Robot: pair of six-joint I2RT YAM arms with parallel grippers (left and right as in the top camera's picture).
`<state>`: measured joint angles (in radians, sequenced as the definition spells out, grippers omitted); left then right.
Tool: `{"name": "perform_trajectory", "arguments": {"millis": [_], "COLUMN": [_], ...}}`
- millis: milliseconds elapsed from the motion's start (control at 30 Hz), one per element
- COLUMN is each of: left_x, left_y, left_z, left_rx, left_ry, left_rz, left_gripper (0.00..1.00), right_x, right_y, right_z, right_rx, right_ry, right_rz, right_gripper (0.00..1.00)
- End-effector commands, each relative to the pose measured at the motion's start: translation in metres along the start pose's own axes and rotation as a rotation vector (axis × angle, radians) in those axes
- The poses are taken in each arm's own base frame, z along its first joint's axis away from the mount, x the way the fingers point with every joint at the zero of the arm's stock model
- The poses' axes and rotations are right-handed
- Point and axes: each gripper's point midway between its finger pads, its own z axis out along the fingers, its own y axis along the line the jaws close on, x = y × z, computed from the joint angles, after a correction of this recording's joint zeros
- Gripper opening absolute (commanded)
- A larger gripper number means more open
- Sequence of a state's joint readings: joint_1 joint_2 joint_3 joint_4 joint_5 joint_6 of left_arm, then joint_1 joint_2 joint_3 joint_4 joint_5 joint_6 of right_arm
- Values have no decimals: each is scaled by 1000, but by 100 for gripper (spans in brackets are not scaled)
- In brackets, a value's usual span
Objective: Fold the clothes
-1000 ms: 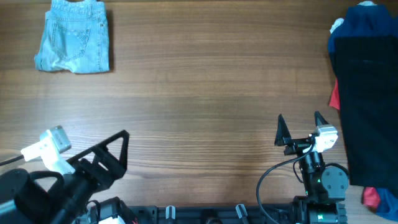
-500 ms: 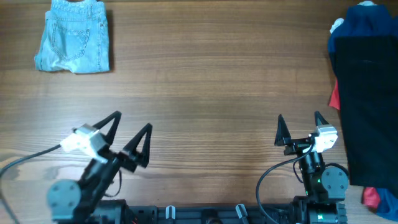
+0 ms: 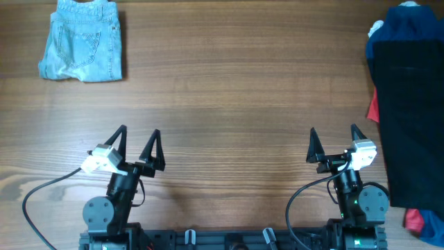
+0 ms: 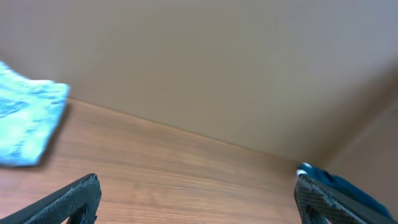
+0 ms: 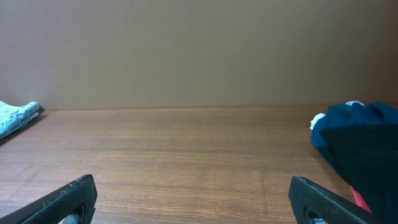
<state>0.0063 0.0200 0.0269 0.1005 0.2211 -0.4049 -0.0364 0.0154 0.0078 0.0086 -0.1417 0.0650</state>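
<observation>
the wooden table carries denim shorts at far left and a dark navy garment along the right.

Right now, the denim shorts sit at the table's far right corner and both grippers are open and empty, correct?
No. The denim shorts lie at the far left corner, as the overhead view shows. The left gripper and right gripper are indeed open and empty.
</observation>
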Motion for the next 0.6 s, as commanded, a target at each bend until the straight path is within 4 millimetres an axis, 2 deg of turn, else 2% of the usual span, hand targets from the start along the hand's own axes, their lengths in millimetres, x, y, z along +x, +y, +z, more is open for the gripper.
{"name": "perform_trajectory", "arguments": {"millis": [0, 133, 300, 567], "left_x": [-1, 10, 33, 34], "left_y": [27, 42, 43, 41], "left_z": [-2, -5, -6, -5], "left_rx": [-139, -215, -203, -182], "left_ry": [-46, -3, 105, 117], "left_rz": [3, 15, 108, 187], "left_gripper": [100, 100, 100, 100], "right_x": [-3, -3, -3, -2], "right_y": [1, 1, 1, 1], "right_z": [-1, -1, -1, -1], "right_rx": [-10, -10, -10, -10], "right_ry": [-14, -14, -14, -13], "right_rz": [-14, -14, -14, -14], "right_gripper": [100, 100, 100, 100]}}
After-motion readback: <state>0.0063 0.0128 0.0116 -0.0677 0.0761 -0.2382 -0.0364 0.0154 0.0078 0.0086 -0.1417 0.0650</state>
